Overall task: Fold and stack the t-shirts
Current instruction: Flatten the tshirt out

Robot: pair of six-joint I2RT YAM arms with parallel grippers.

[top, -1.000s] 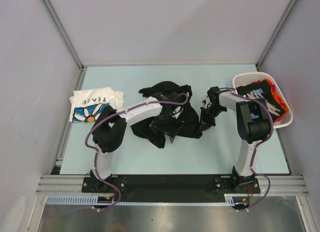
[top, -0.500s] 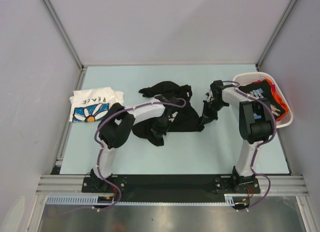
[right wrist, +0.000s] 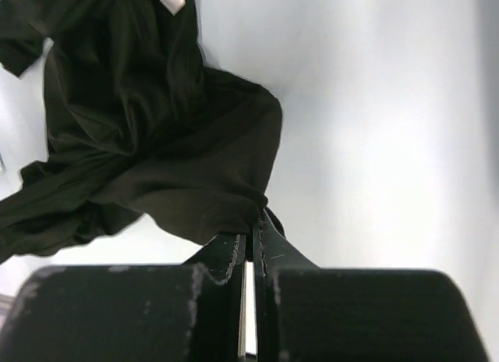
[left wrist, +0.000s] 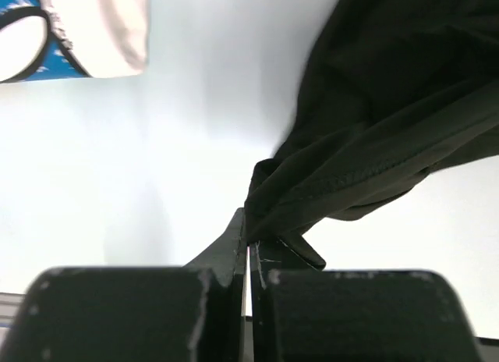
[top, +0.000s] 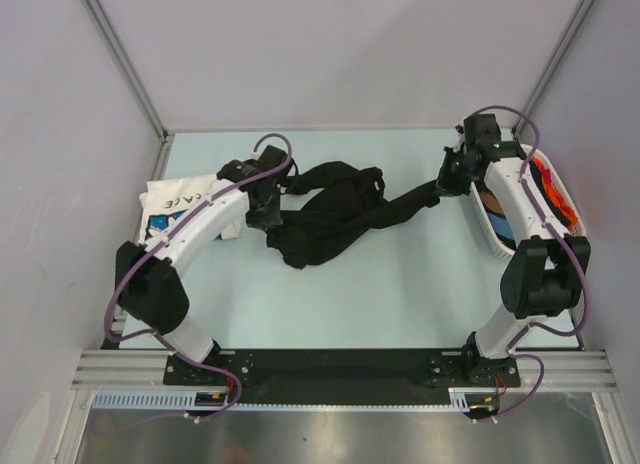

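Observation:
A plain black t-shirt (top: 335,212) is stretched across the middle of the table between both arms. My left gripper (top: 270,209) is shut on its left edge, and the pinched hem of the black t-shirt (left wrist: 343,175) shows at the left gripper (left wrist: 251,229). My right gripper (top: 448,182) is shut on the far right end, lifted above the table; the black t-shirt (right wrist: 156,136) hangs from the right gripper (right wrist: 253,225). A folded white t-shirt (top: 180,206) with a blue and orange flower print lies at the far left, partly under my left arm, and the white t-shirt (left wrist: 70,30) shows again top left.
A white slotted basket (top: 495,234) stands at the right edge behind my right arm, with dark and orange cloth (top: 555,194) inside. Grey walls close in the table on three sides.
The left gripper has shut on the black t-shirt and pulled it left and back. The right gripper has lifted its end back and to the right, so the shirt is stretched out.

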